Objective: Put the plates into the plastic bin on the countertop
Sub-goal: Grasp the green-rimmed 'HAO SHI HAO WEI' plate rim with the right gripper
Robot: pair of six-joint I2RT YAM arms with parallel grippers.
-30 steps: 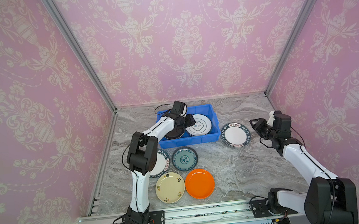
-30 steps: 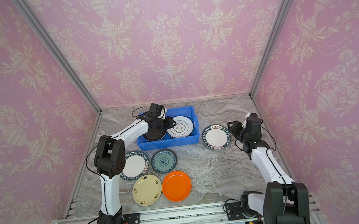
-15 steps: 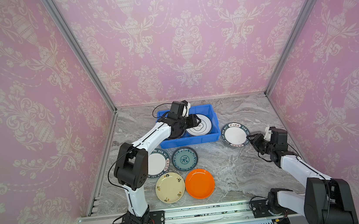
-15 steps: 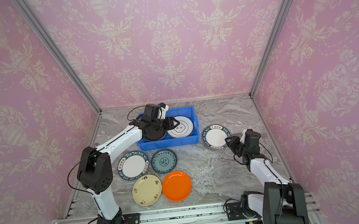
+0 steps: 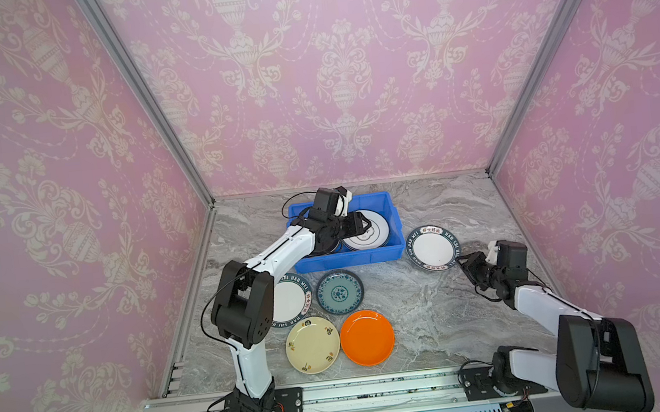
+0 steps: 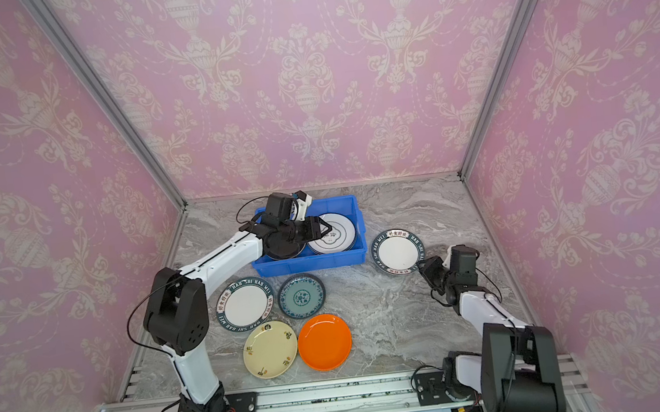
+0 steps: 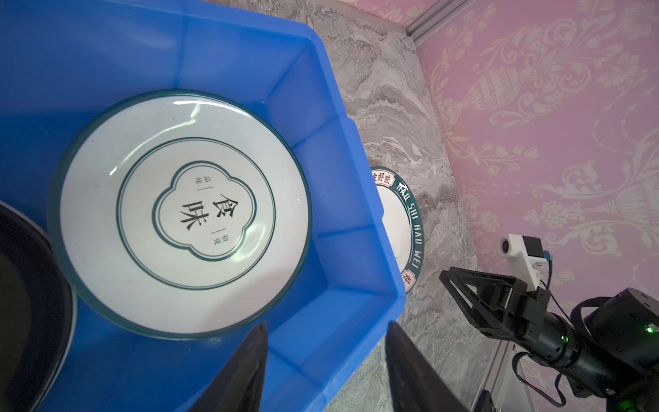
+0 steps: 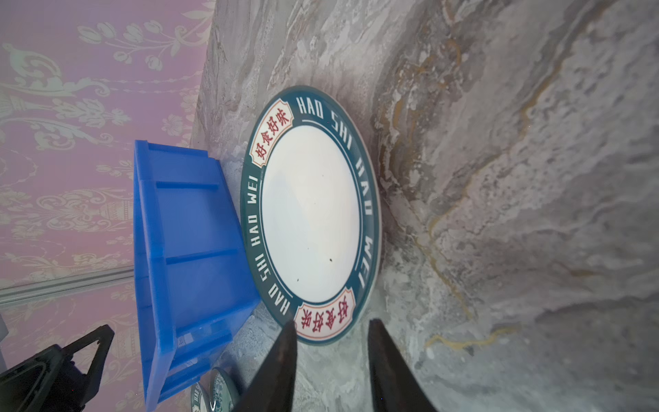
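Grippers both stand spread and empty: the left gripper point(image 7: 326, 328) hangs over the blue bin point(image 5: 348, 260), and the right gripper point(image 8: 332, 322) points at a lettered plate point(image 8: 313, 214) just right of the bin. Inside the bin lie a ringed white plate point(image 7: 180, 214) and a black plate point(image 7: 28, 303). In front of it, on the countertop point(image 5: 436, 321), rest a second lettered plate point(image 6: 245, 304), a teal plate point(image 5: 339, 291), a cream plate point(image 5: 312, 344) and an orange plate point(image 5: 367, 338).

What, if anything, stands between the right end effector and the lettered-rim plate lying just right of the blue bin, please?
Nothing visible does. In the right wrist view the right end effector has its open jaws on either side of the near edge of the lettered-rim plate, with the blue bin and the teal plate off to one side.
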